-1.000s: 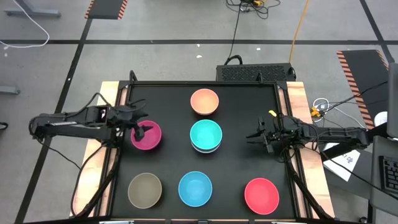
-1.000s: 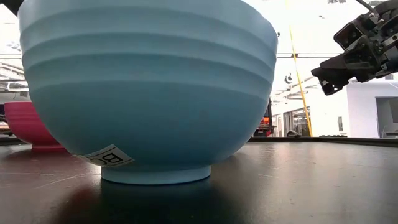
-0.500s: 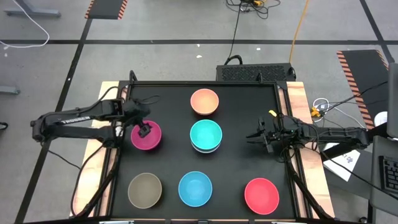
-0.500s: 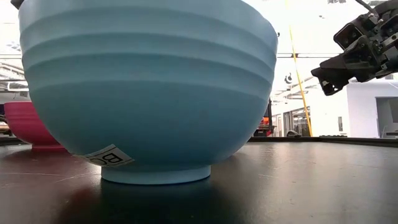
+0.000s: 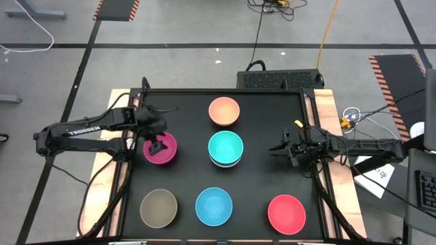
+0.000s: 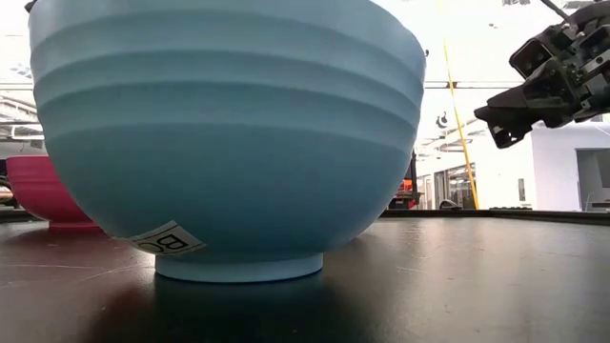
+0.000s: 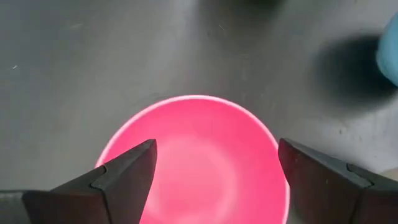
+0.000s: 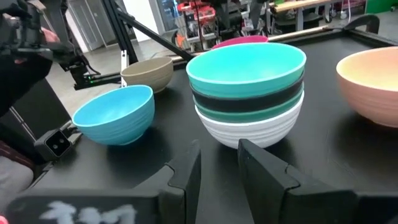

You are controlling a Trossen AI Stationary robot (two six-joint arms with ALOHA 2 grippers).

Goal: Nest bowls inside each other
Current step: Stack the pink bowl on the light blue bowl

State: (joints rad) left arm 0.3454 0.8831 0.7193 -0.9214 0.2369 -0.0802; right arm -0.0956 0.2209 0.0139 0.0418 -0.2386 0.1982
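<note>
Six bowl places show on the black table. A magenta bowl (image 5: 161, 149) stands at the left, and my left gripper (image 5: 158, 143) hangs open just above it, pointing steeply down. Its fingers (image 7: 127, 177) stand over the bowl's (image 7: 199, 165) two sides and touch nothing. At mid-table a teal bowl (image 8: 245, 65) is nested in a dark one (image 8: 249, 102), and that in a white one (image 8: 245, 130). Single bowls stand on their bases: peach (image 5: 224, 111), olive (image 5: 159, 207), light blue (image 5: 214, 206), red (image 5: 287, 214). My right gripper (image 5: 276, 148) waits right of the stack, slightly open and holding nothing.
The light blue bowl (image 6: 229, 143) fills most of the low view, with my right gripper (image 6: 500, 119) high behind it. Bare black table (image 5: 266, 116) lies between the bowls. Wooden rails (image 5: 325, 112) edge the table on both sides.
My left arm has swung toward the table's far edge, and its gripper has tipped more steeply down, staying over the magenta bowl with its fingers open. The bowls have kept their places.
</note>
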